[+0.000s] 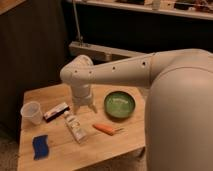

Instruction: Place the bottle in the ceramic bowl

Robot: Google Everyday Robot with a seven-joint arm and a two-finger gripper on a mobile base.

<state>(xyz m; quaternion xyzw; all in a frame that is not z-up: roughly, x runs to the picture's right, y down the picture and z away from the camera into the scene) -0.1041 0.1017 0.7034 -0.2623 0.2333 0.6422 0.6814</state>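
Note:
The bottle is slim and whitish with a pale label. It lies on its side on the wooden table, left of the middle. The ceramic bowl is round, glossy green and empty, and stands at the table's right. My gripper points down over the table between them, just behind the bottle's far end and left of the bowl. Its fingers stand apart and hold nothing.
A translucent plastic cup stands at the left edge. A flat white-and-dark box lies beside it. An orange carrot lies in front of the bowl. A blue sponge lies at the front left. My arm's bulky white shoulder fills the right side.

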